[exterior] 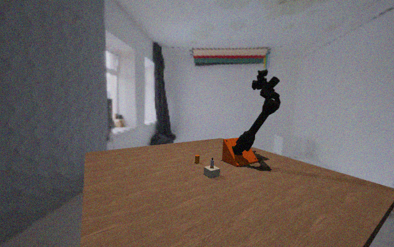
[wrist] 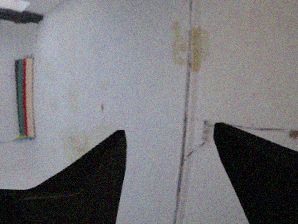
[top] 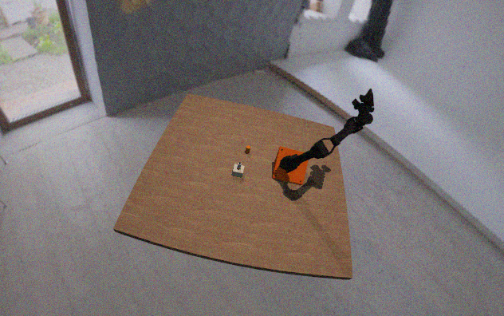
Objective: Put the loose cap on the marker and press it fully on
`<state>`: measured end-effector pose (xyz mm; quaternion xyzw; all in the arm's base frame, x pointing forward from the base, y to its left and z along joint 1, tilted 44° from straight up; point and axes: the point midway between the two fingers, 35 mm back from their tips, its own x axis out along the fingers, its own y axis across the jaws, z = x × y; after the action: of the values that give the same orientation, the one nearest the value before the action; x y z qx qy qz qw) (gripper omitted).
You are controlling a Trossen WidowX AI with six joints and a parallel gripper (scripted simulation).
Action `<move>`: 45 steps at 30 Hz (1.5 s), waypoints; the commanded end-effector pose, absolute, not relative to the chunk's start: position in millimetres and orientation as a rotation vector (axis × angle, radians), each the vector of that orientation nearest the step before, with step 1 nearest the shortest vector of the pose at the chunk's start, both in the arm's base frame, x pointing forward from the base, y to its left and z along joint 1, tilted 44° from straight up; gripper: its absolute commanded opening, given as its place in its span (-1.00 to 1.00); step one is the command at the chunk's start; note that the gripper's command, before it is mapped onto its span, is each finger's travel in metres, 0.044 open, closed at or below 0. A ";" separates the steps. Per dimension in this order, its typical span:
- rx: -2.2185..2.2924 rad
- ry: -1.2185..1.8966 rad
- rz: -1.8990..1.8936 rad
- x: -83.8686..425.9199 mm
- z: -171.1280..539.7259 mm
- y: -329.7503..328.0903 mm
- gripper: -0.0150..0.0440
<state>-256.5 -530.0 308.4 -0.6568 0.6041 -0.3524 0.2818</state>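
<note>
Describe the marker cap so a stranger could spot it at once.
Start at the orange arm base on the wooden table. Beside it sits a pale holder block with the dark marker upright. The cap stands apart from the block, alone on the wood: a tiny orange cylinder.

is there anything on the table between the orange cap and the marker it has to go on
Nothing visible. The cap stands apart from the marker in its block, with only bare wood between them. The hand is raised far off, past the table edge, holding nothing.
</note>
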 end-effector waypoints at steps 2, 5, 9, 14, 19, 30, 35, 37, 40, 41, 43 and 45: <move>-1.612 1.432 -0.906 -198.9 274.3 -555.7 0.33; -1.534 1.348 -0.862 -167.0 253.9 -566.2 0.33; -1.376 1.217 -0.771 -106.7 216.0 -576.5 0.33; -1.174 1.090 -0.639 -29.9 170.0 -574.1 0.33; -0.972 0.993 -0.483 47.5 126.6 -553.9 0.33; -0.514 0.910 -0.097 194.2 45.2 -450.9 0.33; -0.305 0.938 0.087 241.3 17.3 -382.7 0.33; -0.216 0.964 0.166 256.7 7.3 -350.8 0.33; -0.085 1.017 0.282 273.8 -5.0 -301.4 0.33; -0.043 1.039 0.319 277.8 -8.3 -284.8 0.33; 0.040 1.089 0.393 283.6 -13.7 -251.6 0.33; 0.119 1.146 0.463 286.3 -17.4 -218.8 0.33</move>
<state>283.7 -268.2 -8.4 -0.0042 0.5008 0.1700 0.8487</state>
